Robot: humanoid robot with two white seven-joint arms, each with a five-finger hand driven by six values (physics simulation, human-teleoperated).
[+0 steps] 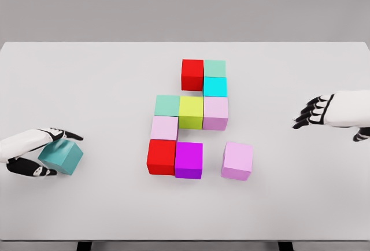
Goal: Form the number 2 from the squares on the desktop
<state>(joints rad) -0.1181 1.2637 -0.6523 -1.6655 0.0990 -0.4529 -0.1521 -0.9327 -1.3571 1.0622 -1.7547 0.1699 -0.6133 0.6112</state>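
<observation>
Coloured cubes form a stepped shape mid-table: a red cube [192, 74] and a green one [214, 68] on top, cyan [215, 87] below, then a row of green [167, 105], yellow [191, 112] and pink [215, 113], a pink cube [164, 128], and red [162, 157] with magenta [189, 160] at the bottom. A loose pink cube [237, 161] sits just right of the magenta one, apart from it. My left hand [49, 152] is shut on a teal cube [61, 157] at the left. My right hand [312, 112] hovers open at the right.
The white table [115, 77] ends at a front edge near the bottom of the view and a back edge against a grey wall.
</observation>
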